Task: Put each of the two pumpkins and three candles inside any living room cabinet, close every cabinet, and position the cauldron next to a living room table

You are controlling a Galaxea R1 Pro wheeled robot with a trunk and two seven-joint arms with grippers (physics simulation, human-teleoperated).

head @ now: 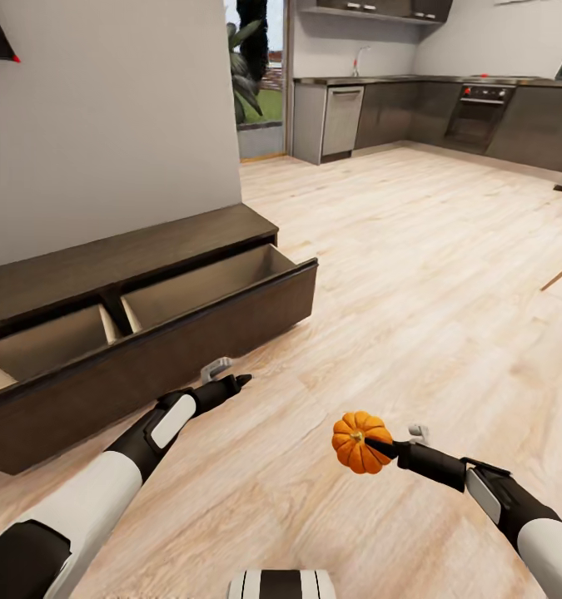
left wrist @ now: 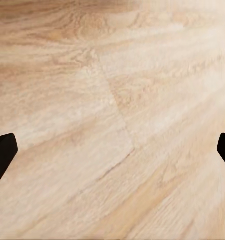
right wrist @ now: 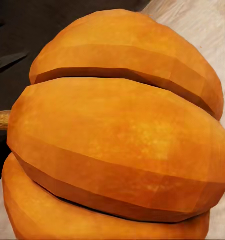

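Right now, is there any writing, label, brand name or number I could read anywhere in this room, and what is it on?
None: no readable text in any view.
The small ribbed orange pumpkin in the right gripper: plain skin, no label.
The long low dark-brown wood cabinet with its open drawer: no markings.
The black oven in the far kitchen: its control strip is too small and blurred to read.
The left gripper: no lettering visible.

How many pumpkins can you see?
1. The pumpkin is held up over the wood floor in the right end effector. Another may be out of sight.
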